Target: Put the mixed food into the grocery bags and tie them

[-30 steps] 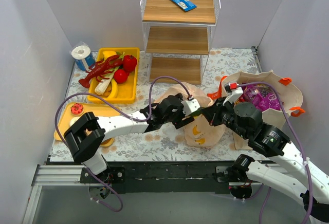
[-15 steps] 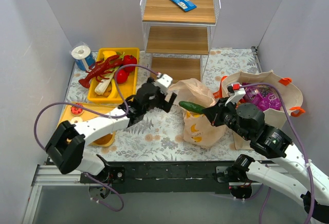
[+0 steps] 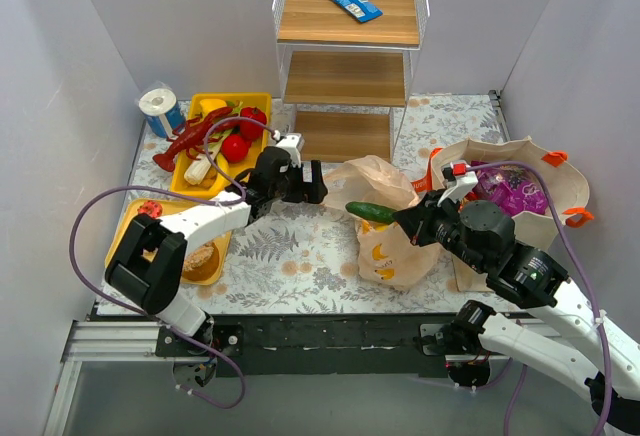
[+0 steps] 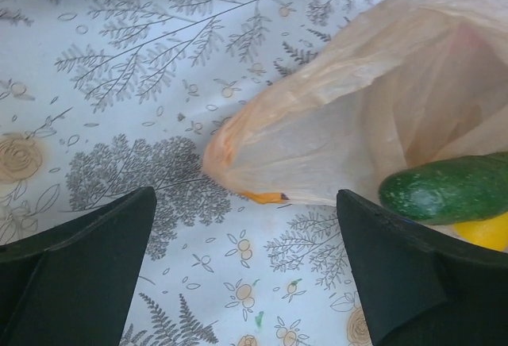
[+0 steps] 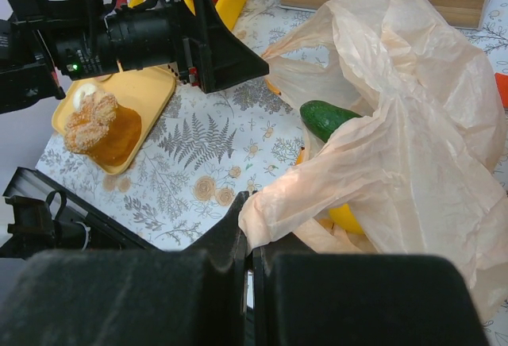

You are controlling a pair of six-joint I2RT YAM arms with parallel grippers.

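From above, the left end effector (image 3: 305,182) hangs open over the desk (image 3: 300,246), apart from the peach bag (image 3: 385,178); the cucumber (image 3: 370,212) lies at its mouth. Left wrist: jaws wide, peach bag ahead. Right wrist: the right end effector (image 5: 248,235) is clamped on a fold of the peach bag, probably its rim.

Grey walls (image 3: 60,76), floral tablecloth (image 3: 300,251), wire-framed wooden shelf (image 3: 348,76).
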